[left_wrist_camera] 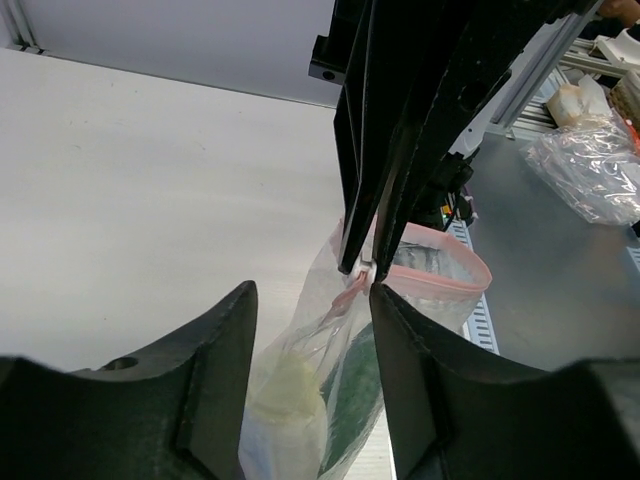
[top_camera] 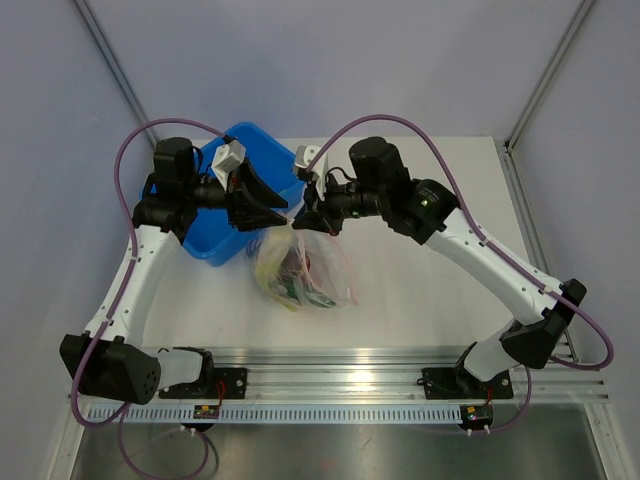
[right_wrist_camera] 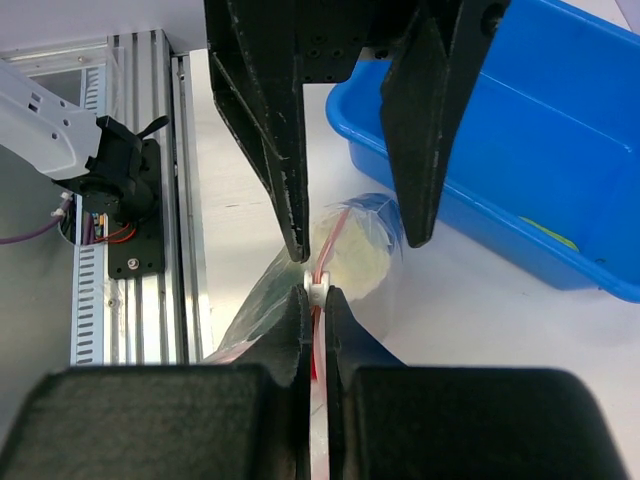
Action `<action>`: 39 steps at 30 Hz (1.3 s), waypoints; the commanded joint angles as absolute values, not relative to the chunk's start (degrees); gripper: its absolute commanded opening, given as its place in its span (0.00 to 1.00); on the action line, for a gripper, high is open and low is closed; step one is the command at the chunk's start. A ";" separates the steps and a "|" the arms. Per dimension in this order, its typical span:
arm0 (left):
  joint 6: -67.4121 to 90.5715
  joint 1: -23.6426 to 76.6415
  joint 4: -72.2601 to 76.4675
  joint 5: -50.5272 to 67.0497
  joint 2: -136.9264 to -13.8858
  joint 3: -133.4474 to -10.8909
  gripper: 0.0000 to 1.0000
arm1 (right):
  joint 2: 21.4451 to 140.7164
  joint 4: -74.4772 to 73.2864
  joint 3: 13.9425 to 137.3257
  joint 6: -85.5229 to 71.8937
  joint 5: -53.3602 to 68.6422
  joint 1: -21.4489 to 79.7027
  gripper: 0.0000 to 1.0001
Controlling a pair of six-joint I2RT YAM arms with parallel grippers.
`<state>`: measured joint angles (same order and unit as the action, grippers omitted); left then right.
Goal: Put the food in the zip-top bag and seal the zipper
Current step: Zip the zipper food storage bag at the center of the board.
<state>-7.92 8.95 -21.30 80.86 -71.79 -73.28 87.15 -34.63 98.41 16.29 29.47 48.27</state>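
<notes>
White table (top_camera: 430, 270) fills the middle of the overhead view, with pale grey walls (top_camera: 300, 60) behind it and a metal rail (top_camera: 350, 385) along its lower edge. A blue bin (top_camera: 215, 240) sits at the upper left of the table. Just to the lower right of the bin, at the centre of the frame, the zip-top bag (top_camera: 300, 268) hangs above the table with its top edge held up.

Food shows through the clear plastic. In the left wrist view a green piece (left_wrist_camera: 352, 395) lies low in the bag beside a pale yellow piece (left_wrist_camera: 283, 392). A dark red piece can also be seen from overhead.

The right hand (right_wrist_camera: 315, 293) is pinched tight on the zipper (left_wrist_camera: 440, 272), its 2 fingers closed on the pink-red strip with a small white bit between the tips. To the right of that pinch in the left wrist view, the strip curves round a mouth that gapes.

The left hand (right_wrist_camera: 358, 248) holds nothing and its 2 fingers stand apart. 1 tip is just beside the pinched spot, and the other is over the side of the bag nearer the bin. I cannot tell whether the nearer tip touches the strip.
</notes>
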 commanded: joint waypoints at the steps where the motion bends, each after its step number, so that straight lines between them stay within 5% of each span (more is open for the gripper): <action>1: -9.76 9.23 -21.00 83.93 -70.40 -74.53 0.48 | 87.10 -33.31 101.43 16.70 30.50 48.16 0.00; 7: -9.40 9.23 -21.01 83.94 -70.58 -74.79 0.00 | 87.10 -33.49 101.25 16.61 30.06 48.16 0.00; 12: -9.40 9.23 -21.09 82.27 -69.17 -74.36 0.00 | 87.01 -33.40 101.34 15.82 29.27 48.16 0.02; 19: -9.14 9.23 -21.00 78.58 -67.41 -73.83 0.00 | 87.89 -32.61 101.78 13.45 29.27 48.16 0.24; 28: -8.79 9.23 -20.83 78.31 -66.97 -74.00 0.00 | 88.94 -31.82 102.13 11.52 29.27 48.16 0.29; 31: -8.70 9.23 -20.92 78.22 -66.97 -73.92 0.00 | 88.95 -31.82 102.13 11.16 29.44 48.16 0.16; 32: -8.53 9.23 -20.83 78.22 -66.97 -73.83 0.00 | 88.77 -31.64 102.04 11.08 29.53 48.16 0.03; 39: -8.26 9.23 -20.92 74.98 -66.45 -73.30 0.00 | 85.87 -29.89 98.09 10.11 28.04 48.16 0.00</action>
